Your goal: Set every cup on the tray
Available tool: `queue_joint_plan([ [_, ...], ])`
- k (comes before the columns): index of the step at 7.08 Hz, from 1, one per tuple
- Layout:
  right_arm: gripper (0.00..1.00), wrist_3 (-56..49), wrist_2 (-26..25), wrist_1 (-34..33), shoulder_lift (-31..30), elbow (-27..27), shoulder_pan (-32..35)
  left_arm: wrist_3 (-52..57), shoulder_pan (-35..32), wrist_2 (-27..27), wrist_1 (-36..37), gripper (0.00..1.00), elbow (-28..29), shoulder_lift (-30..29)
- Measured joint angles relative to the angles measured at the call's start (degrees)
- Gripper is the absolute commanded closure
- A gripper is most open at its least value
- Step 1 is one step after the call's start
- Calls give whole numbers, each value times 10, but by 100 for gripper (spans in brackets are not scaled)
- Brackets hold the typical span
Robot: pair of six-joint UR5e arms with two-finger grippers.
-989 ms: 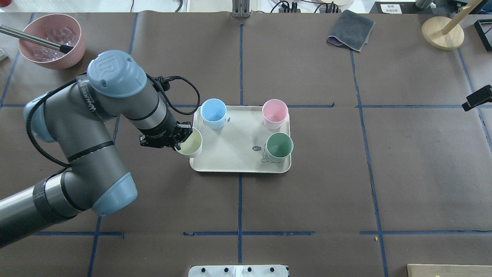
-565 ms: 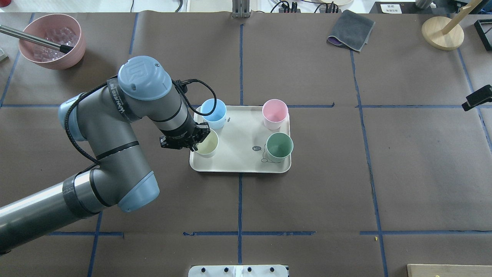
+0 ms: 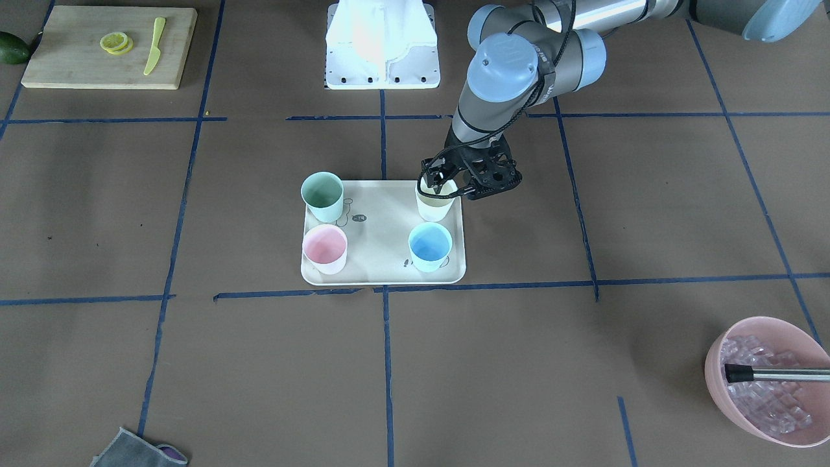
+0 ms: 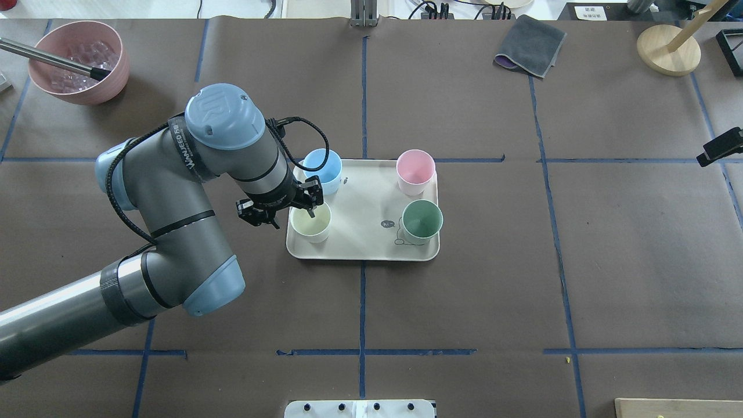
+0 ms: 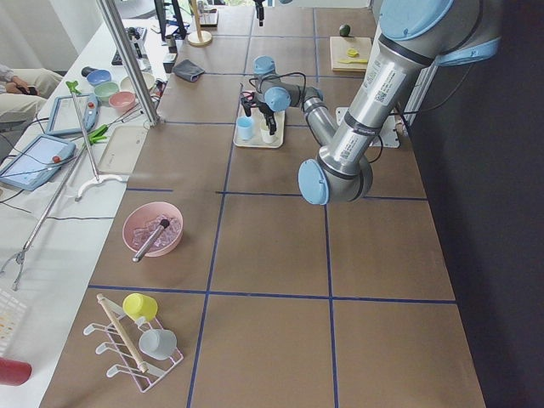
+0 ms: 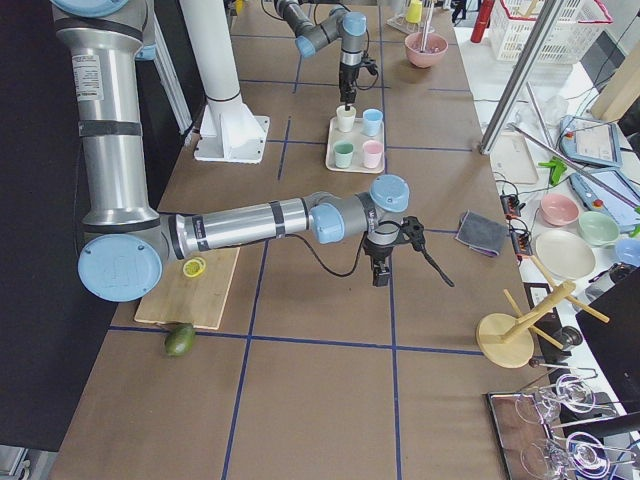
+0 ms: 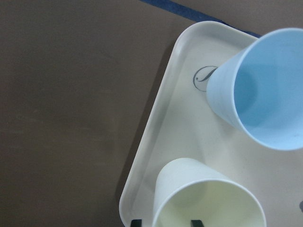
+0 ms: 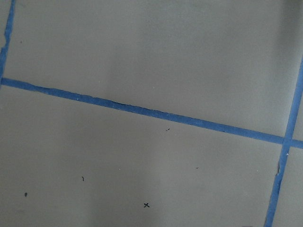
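Observation:
The beige tray (image 4: 360, 200) holds several cups: blue (image 4: 322, 168), pink (image 4: 415, 168), green (image 4: 422, 219) and cream-white (image 4: 310, 223). All stand upright, one near each corner. My left gripper (image 4: 293, 213) hovers at the cream cup's left rim and is open. In the left wrist view one fingertip (image 7: 194, 221) is inside the cream cup (image 7: 203, 198) and the other is outside its wall, with slack around the wall. My right gripper (image 6: 378, 272) hangs over bare table away from the tray, and I cannot tell if it is open or shut.
A pink bowl of ice (image 4: 78, 61) with a metal tool in it sits far left. A grey cloth (image 4: 529, 45) and a wooden stand (image 4: 667, 49) lie at the far right. A cutting board (image 3: 107, 45) with lemon slices is near the robot's base.
The left arm carried the cream cup rightward from the tray's left edge onto the tray. The cup now stands there, and the fingers have spread off its wall.

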Motion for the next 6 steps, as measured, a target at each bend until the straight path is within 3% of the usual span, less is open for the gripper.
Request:
queue_joint_plan([
  [3,0,-6,0,0,-4,1,9,166,-95,-50,70,0,-99,80],
  [6,0,-68,3,-6,-44,8,75,495,-235,-72,99,0,-122,201],
])
